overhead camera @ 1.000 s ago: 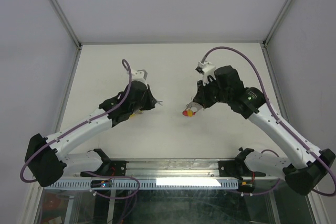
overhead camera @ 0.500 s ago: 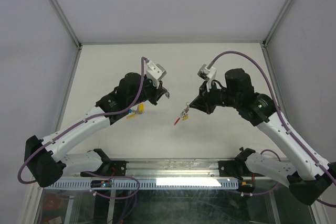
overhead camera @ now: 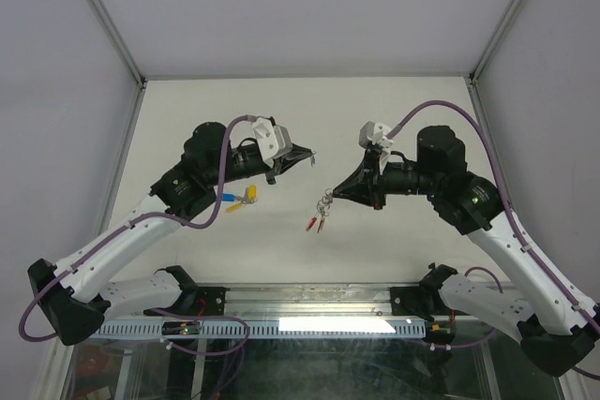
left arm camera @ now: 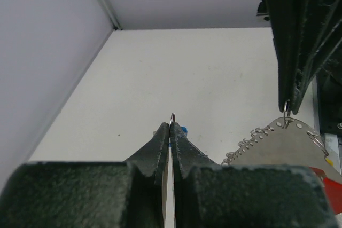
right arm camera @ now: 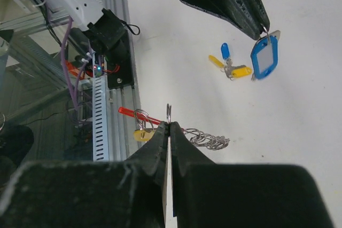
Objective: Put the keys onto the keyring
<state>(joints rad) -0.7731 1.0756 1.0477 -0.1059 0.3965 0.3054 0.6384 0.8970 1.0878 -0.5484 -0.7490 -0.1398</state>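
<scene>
Alignment before threading: with left gripper (left arm camera: 171, 126) clamped on blue-tagged silver key (right arm camera: 264, 57) and right gripper (right arm camera: 168, 126) pinching red-crescent beaded-chain keyring (right arm camera: 206, 138), bring them together slowly and level.

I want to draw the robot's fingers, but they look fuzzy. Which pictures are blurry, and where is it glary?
Left wrist view: the left gripper looks soft and grainy. Right wrist view: the right gripper blurs too; the blue tag is crisp. Top view: sharp, white glare on the front rail.
</scene>
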